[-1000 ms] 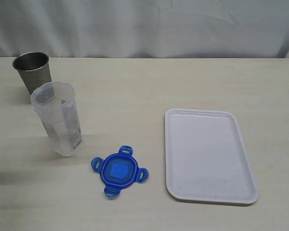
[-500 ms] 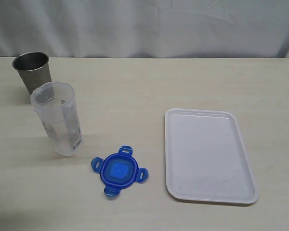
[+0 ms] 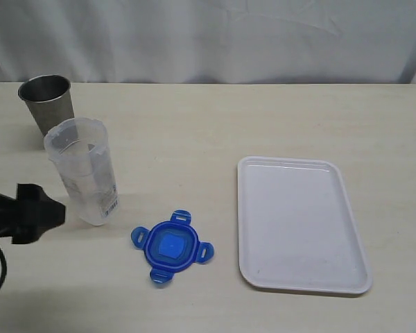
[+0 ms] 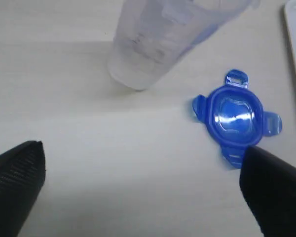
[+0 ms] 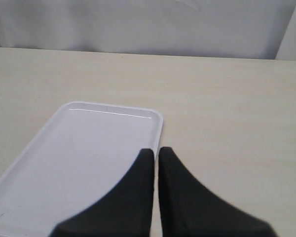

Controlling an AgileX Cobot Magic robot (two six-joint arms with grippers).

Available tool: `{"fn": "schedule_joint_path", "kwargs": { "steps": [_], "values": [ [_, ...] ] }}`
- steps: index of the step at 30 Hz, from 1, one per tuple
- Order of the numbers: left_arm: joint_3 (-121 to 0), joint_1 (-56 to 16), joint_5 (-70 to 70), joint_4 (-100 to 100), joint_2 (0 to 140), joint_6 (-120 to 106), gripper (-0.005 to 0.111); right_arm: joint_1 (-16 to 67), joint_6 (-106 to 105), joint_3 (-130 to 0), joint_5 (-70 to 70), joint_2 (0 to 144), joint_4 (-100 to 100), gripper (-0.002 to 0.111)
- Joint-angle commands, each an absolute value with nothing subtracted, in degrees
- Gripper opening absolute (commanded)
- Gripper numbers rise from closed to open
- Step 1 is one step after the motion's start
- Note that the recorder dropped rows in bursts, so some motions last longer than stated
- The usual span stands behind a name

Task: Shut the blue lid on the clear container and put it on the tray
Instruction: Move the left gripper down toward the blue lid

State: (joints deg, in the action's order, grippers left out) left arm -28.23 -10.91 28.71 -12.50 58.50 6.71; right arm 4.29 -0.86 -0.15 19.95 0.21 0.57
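Blue lid [image 3: 172, 248], four-flapped; clear container [image 3: 83, 173], tall, rounded.

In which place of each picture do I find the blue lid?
Exterior view: the blue lid lies on the table, between the clear container and the white tray.
Left wrist view: beside the clear container's base.
Right wrist view: not in it.
Shared landmark: the white tray, in all three.
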Motion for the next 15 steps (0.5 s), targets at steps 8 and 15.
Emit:
{"fn": "schedule_joint_path", "kwargs": {
  "steps": [8, 15],
  "values": [
    [-28.00, -26.29, 13.69, -12.65, 79.51, 10.88, 0.105, 4.15, -0.77, 0.00, 19.78, 0.00, 0.67, 0.004],
    [-28.11, -27.73, 9.36, -12.92, 88.54, 11.22, 0.104, 4.15, -0.77, 0.00, 19.78, 0.00, 0.67, 0.004]
  ]
}}
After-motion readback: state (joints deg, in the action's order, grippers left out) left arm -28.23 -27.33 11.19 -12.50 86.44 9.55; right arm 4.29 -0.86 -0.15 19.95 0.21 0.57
